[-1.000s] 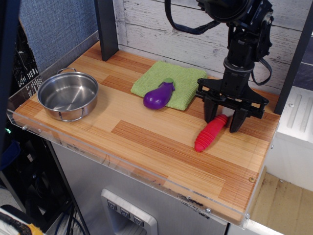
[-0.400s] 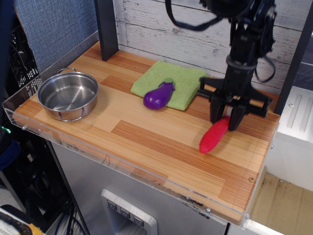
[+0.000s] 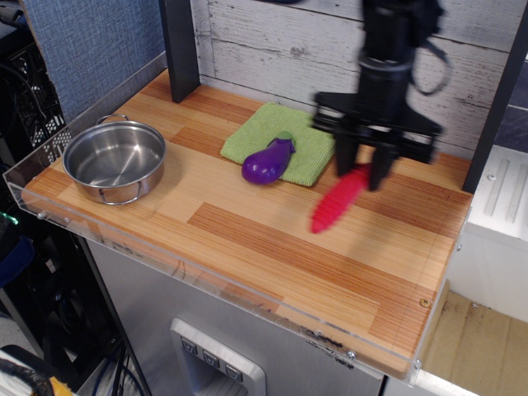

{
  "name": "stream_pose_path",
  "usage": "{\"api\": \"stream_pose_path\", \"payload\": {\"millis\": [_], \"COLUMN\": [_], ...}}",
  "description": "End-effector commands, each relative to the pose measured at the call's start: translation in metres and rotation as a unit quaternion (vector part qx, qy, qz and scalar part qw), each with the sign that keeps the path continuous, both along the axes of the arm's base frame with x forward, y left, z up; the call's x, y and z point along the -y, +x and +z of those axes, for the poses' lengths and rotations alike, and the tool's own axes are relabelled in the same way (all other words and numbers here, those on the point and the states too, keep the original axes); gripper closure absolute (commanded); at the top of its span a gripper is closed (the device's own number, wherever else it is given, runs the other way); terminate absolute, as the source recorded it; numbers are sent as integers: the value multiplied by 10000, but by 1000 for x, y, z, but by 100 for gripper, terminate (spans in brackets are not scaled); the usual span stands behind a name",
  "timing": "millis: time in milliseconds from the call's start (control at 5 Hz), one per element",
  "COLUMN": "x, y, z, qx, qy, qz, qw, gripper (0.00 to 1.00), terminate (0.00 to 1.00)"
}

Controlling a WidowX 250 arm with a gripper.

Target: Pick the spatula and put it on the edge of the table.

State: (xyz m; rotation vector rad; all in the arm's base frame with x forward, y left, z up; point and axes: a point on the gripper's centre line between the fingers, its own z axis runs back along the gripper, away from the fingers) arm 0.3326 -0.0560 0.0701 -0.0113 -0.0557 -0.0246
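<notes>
**Spatula lifted and carried left**

The claw (image 3: 364,176), which a second ago stood open around the spatula (image 3: 337,200) on the desk (image 3: 247,223) at right of centre, is now clamped on its upper end. Both have risen and shifted left, toward the frame's centre.

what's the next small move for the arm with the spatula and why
Probably carry it toward the near edge of the table, then lower it. The gripper is shut on the top of the spatula, which hangs tilted and looks lifted off the wood, mid-table beside the green cloth. It is blurred, so contact with the wood is hard to judge.
</notes>
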Motion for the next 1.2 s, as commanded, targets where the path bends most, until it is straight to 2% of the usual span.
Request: {"api": "stream_pose_path", "payload": {"millis": [0,200,400,600,1000], "x": [-96,-145,-174,-179,-147], "y": [-30,-36,-37,-38,-33], "z": [8,-1,-9,-12,-15], "qx": [307,204,106,36,23], "qy": [230,424,444,396,186], "qz": [384,650,815,870,614], "qw": [9985,9968,9956,9954,9979], "gripper": [100,100,100,100,100], "terminate": [0,0,0,0,0]}}
